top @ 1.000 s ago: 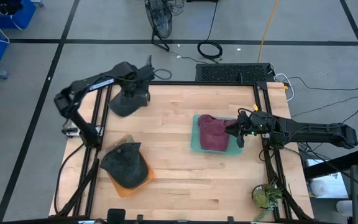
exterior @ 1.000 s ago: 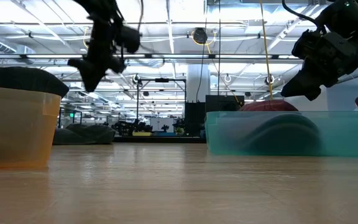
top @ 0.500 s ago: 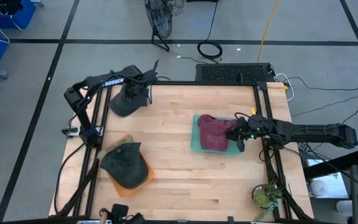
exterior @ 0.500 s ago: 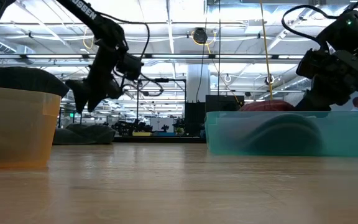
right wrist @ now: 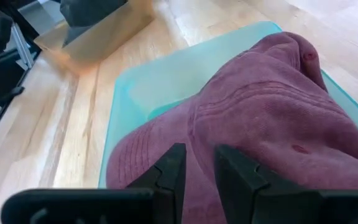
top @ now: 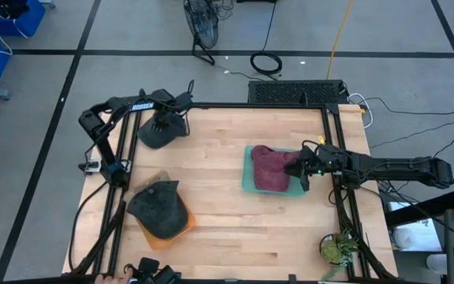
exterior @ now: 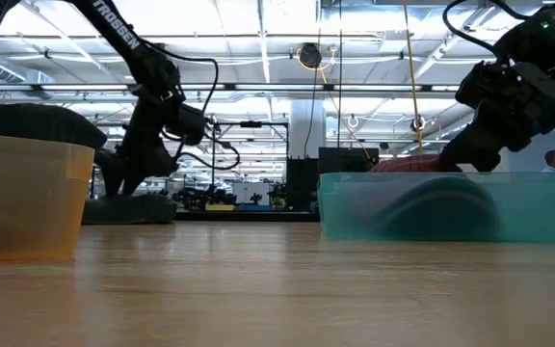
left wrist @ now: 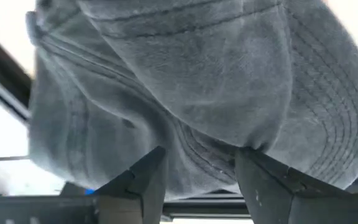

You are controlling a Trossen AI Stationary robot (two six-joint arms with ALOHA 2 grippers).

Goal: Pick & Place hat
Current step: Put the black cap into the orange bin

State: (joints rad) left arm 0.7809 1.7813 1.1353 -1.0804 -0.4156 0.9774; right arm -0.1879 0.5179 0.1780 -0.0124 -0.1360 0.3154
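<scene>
- Left gripper point(top: 166, 126) lowered over the last second from well above the table's far left corner down onto the grey hat point(top: 161, 132) lying there; in the low view, arm seen dropped from high in the frame to table level beside that hat point(exterior: 130, 206).
- In the left wrist view, fingers point(left wrist: 143, 180) spread apart and pressed against a fold of grey fabric point(left wrist: 185, 81) bulging between them; not closed on it, so judged a grasp about to be made rather than one made.
- Grey hat sat flat on the wood at the table's point(top: 219, 205) far left edge, seemingly unmoved across the three high views.
- Right gripper point(top: 303, 167) shifted only slightly, eased a little nearer the maroon hat point(top: 271, 167) and hovering at the right rim of the teal bin point(top: 247, 180); fingers point(right wrist: 170, 168) parted with a narrow gap over the maroon cloth point(right wrist: 272, 118), gripping nothing.
- Maroon hat rested inside the teal bin, heaped above its rim.
- Third, dark hat point(top: 158, 207) sat on the orange bin point(top: 158, 239) near the front left, untouched.
- Taken together: placement of the maroon hat likely finished, work passed to the left arm, next step probably closing on the grey hat and lifting it.
</scene>
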